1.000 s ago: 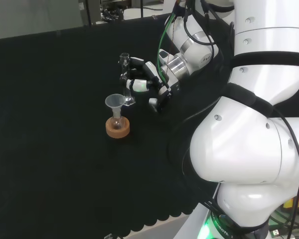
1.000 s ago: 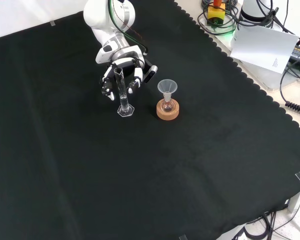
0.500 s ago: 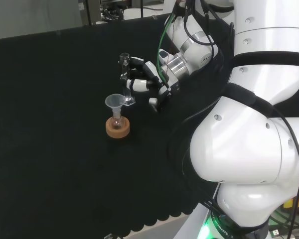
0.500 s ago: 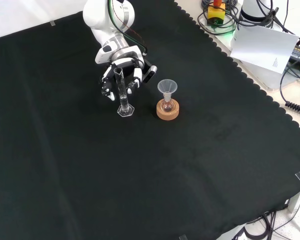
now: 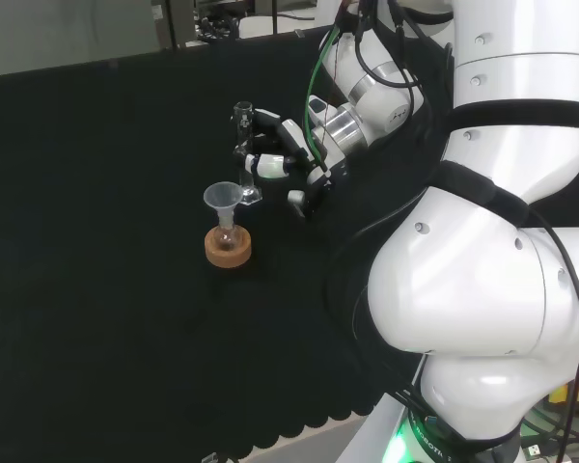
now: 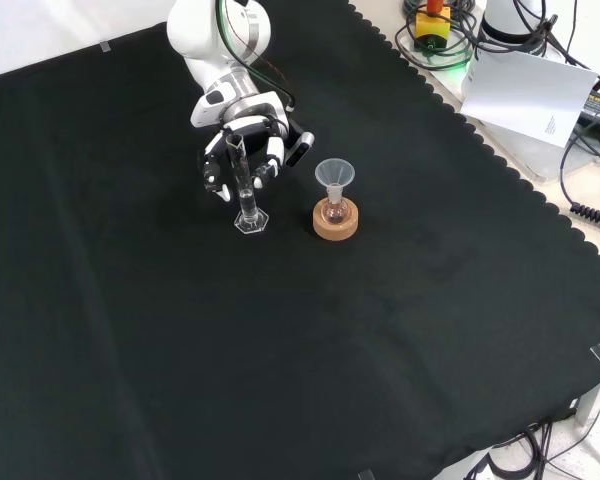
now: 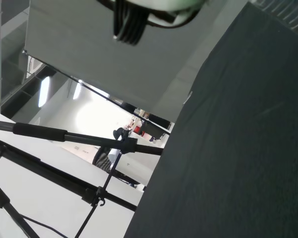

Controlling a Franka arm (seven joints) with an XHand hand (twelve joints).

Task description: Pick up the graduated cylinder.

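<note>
The graduated cylinder (image 6: 244, 188) stands upright within the hand (image 6: 242, 135), whose fingers (image 6: 271, 160) curl round its upper tube from either side. Its hexagonal foot touches the black cloth of the table (image 6: 280, 340). Just right in the front view, a funnel (image 6: 334, 176) sits in a small flask (image 6: 333, 211) on a cork ring (image 6: 336, 222).

Black cloth (image 6: 280, 350) with a scalloped edge covers the bench. In the front view, at 1 o'clock beyond that edge, a white sheet of paper (image 6: 528, 92) and black cables (image 6: 590, 205) lie on a pale surface. The wrist view shows a grey wall panel (image 7: 109, 64) and black tripod poles (image 7: 64, 136) against a bright white room.
</note>
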